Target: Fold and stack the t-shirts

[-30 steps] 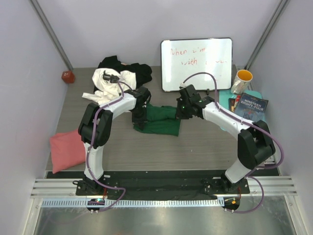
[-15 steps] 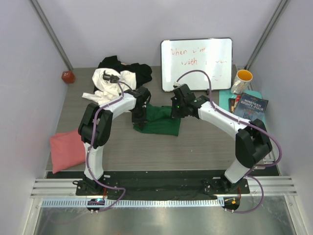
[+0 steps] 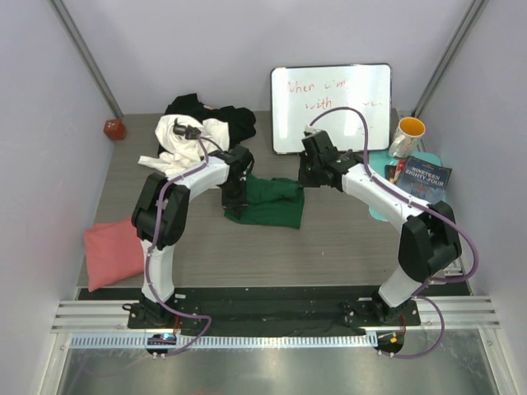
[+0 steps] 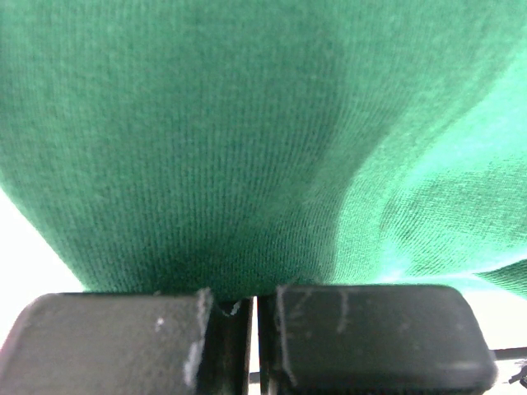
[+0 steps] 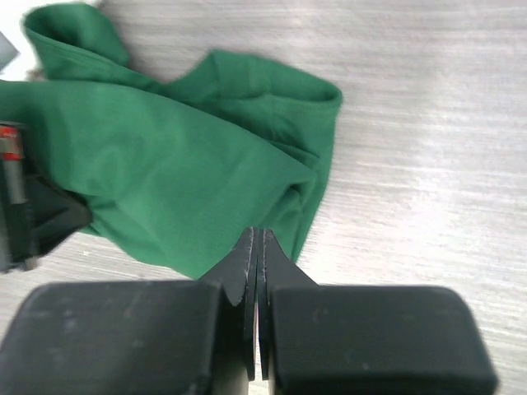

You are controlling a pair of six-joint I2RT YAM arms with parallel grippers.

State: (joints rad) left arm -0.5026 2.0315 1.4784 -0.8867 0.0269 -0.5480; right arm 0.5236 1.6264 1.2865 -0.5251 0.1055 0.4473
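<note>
The dark green t-shirt (image 3: 272,204) lies partly folded mid-table; it also shows in the right wrist view (image 5: 181,164) and fills the left wrist view (image 4: 247,140). My left gripper (image 3: 234,194) (image 4: 237,300) is shut on its left edge, low at the table. My right gripper (image 3: 307,175) (image 5: 257,239) is shut and empty, well above the shirt's right edge. The salmon pink t-shirt (image 3: 111,251) lies folded at the near left. The white t-shirt (image 3: 183,141) and the black t-shirt (image 3: 236,120) sit crumpled in a pile at the back left.
A whiteboard (image 3: 331,107) leans on the back wall. A yellow-lined mug (image 3: 408,134), a book (image 3: 423,181) and a teal mat (image 3: 379,170) are at the right. A small red ball (image 3: 114,128) sits at the far left.
My right gripper swung left over the green shirt, then drew back toward the whiteboard, shut and empty. The left gripper has stayed in place on the shirt.
</note>
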